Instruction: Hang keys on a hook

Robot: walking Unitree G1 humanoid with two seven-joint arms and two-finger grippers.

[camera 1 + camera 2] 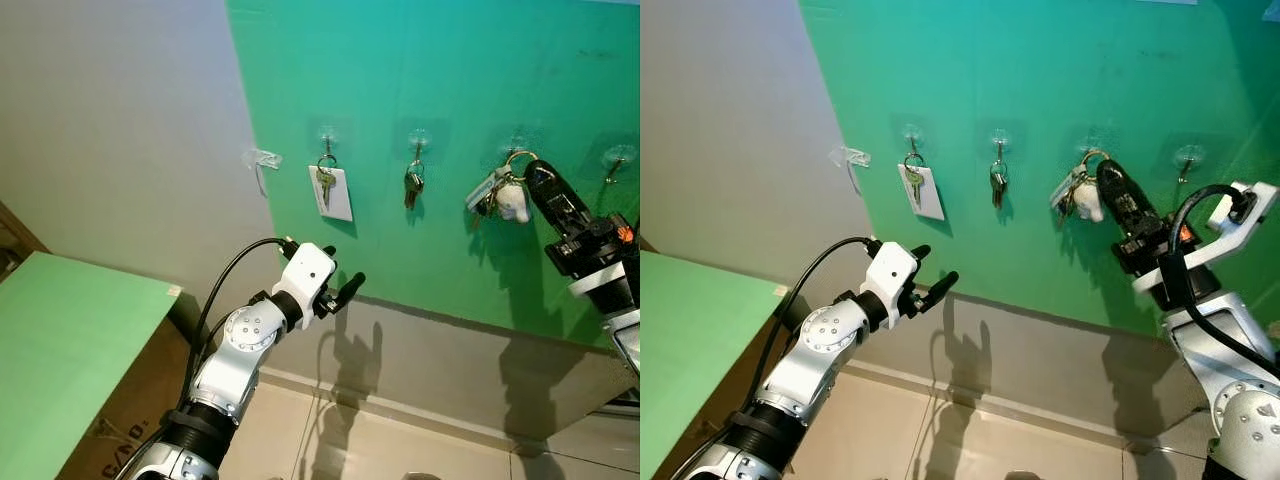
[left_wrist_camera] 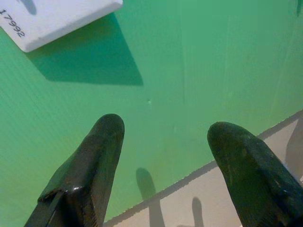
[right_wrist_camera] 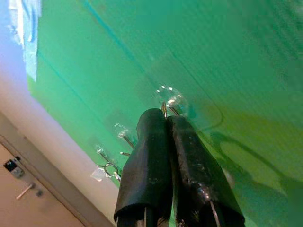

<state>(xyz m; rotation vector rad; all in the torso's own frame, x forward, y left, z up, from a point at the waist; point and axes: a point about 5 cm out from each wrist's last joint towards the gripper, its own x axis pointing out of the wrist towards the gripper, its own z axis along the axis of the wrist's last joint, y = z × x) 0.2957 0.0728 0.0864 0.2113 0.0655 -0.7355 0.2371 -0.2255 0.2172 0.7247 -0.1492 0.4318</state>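
Observation:
A bunch of keys [image 1: 497,194] with a white charm hangs against the green wall [image 1: 450,60]. Its metal ring [image 1: 520,157] sits right at the third clear hook [image 1: 517,144]. My right gripper [image 1: 540,176] is shut on that ring, fingertips close to the wall; in the right wrist view the shut fingers [image 3: 156,142] pinch the ring just under the hook [image 3: 170,97]. Whether the ring rests over the hook I cannot tell. My left gripper [image 1: 938,264] is open and holds nothing, lower down near the wall, below a white key tag [image 2: 52,19].
Keys with the white tag [image 1: 331,192] and a small dark key set [image 1: 413,185] hang on two hooks to the left. A bare hook [image 1: 618,156] is at the right and a piece of clear tape at the green wall's left edge. A green-topped box [image 1: 60,340] stands at lower left.

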